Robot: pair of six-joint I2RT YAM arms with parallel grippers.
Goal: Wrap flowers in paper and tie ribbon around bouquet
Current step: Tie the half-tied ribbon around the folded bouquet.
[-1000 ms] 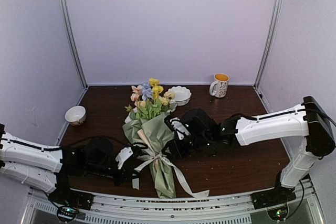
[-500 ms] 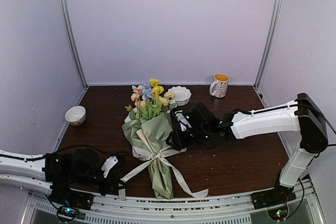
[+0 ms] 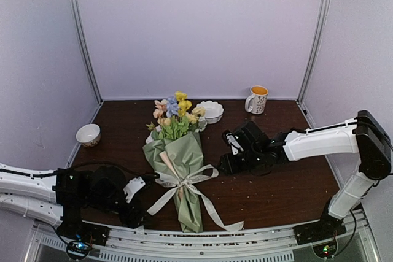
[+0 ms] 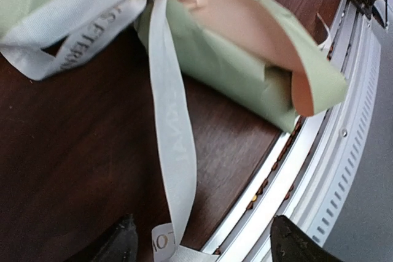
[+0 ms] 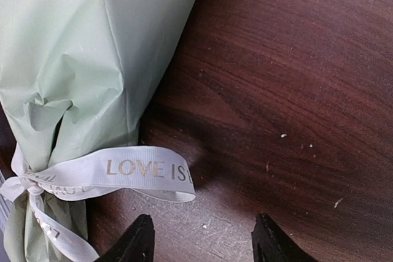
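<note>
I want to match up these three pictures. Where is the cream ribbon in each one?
Top external: the ribbon is a bow around the green paper, low in the centre, tails trailing toward the near edge.
Left wrist: the ribbon is knotted at the top edge, one tail running down the middle.
Right wrist: the ribbon loops at lower left, printed LOVE IS.
Shared landmark: the green paper it cinches, visible in all three.
</note>
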